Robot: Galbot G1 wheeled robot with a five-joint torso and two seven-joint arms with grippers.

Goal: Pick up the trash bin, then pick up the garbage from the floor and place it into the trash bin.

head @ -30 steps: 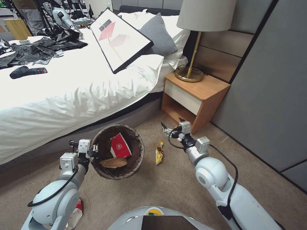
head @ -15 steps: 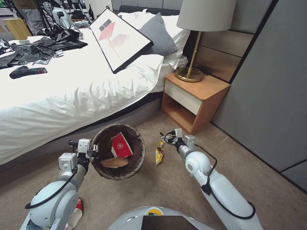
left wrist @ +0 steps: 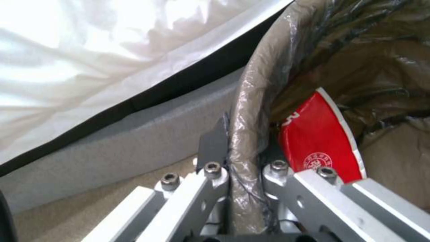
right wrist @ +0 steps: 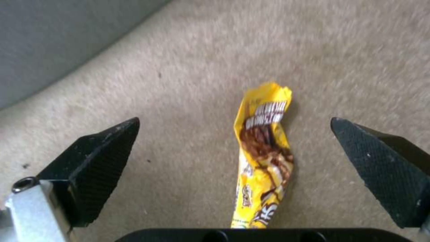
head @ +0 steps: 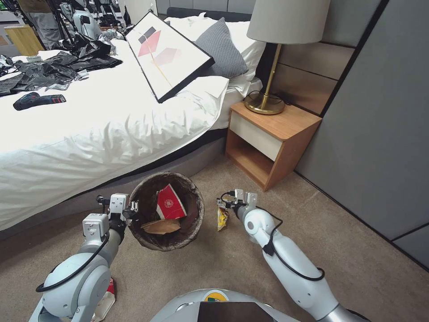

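Right wrist view, my right gripper [right wrist: 251, 148] spread wide over yellow snack wrapper [right wrist: 263, 158] on carpet [right wrist: 179, 67], print unreadable, my left gripper [left wrist: 244, 174] clamped on trash bin [head: 149, 239] rim, red carton [head: 169, 203] with round white seal inside, beside bed [head: 89, 134].

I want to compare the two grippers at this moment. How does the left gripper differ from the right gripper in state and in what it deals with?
The left gripper is shut on the bag-lined rim of the trash bin, holding it above the carpet; the right gripper is open and holds nothing. The left one has a finger on each side of the rim; the right one's fingers stand apart on either side of the yellow wrapper, which lies on the carpet. Both are low, near the bed.
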